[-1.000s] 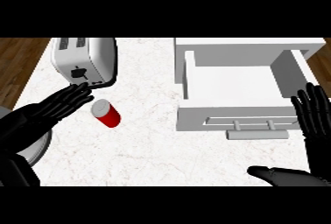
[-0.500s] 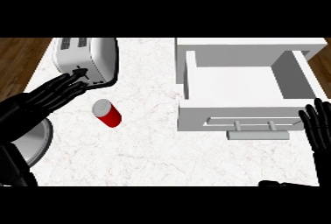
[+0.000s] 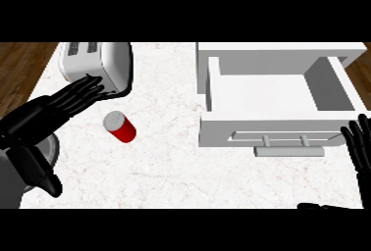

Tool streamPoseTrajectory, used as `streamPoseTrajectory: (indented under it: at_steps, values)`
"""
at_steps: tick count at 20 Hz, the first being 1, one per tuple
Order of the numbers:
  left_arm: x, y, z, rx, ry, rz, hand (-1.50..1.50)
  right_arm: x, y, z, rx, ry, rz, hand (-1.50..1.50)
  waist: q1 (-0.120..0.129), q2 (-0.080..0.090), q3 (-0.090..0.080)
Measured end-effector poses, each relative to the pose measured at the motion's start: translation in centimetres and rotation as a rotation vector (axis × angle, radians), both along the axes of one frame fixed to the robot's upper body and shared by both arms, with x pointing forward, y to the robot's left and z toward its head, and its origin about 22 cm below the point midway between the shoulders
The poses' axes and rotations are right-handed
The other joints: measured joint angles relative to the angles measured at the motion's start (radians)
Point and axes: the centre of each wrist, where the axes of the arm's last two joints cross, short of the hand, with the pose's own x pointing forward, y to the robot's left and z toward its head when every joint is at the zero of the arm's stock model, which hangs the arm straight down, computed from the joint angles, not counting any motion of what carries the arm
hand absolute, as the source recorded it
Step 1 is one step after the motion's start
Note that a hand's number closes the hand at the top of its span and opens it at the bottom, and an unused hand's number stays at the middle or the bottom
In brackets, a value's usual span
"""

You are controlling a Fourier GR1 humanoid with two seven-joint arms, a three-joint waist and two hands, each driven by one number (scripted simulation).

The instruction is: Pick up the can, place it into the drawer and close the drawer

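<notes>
- The drawer (image 3: 275, 98) stands pulled out at the right of the white marbled counter (image 3: 181, 162). Its white walls frame a bare floor, and nothing lies inside it.
- The drawer's front panel faces the lower edge of the view and carries a pale bar handle (image 3: 288, 152), which juts out just below it.
- The can (image 3: 120, 127), red with a silvery top, stands upright on the counter left of the drawer and well apart from it. It sits outside the drawer and no hand touches it.
- The left hand (image 3: 54, 109) hangs above the counter at the left, fingers stretched straight and together. They point up and to the right toward the toaster (image 3: 98, 66), and the fingertips (image 3: 91, 84) overlap the toaster's lower edge in this view. The hand is released and holds nothing. The can stands just to the right of it.
- The right hand (image 3: 359, 147) shows at the right edge, beside the drawer front, fingers straight and pointing up. It too is released, with nothing in it.
</notes>
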Motion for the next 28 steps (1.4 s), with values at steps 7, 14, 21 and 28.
streamPoseTrajectory:
  at_steps: [7,14,21,28]
  values:
    - [0.7,-0.4,-3.2,0.012,0.014,0.011,-1.5,-0.3,-0.3,-0.2,0.0,-0.001,-0.011,-1.5,-0.001,0.001,0.0]
    - [1.8,-0.8,-5.0,0.026,0.016,0.038,-1.5,-0.2,-0.5,0.0,0.002,-0.001,0.0,-1.5,-0.001,0.001,0.0]
    - [2.3,0.0,-8.4,0.037,0.017,0.071,-1.5,-0.3,-0.2,-0.5,0.007,0.003,0.004,-1.5,-0.003,0.001,0.0]
    - [3.2,1.8,-11.0,0.086,0.032,0.13,-1.5,-0.3,-1.0,-0.9,0.0,-0.003,0.007,-1.5,-0.007,0.003,-0.001]
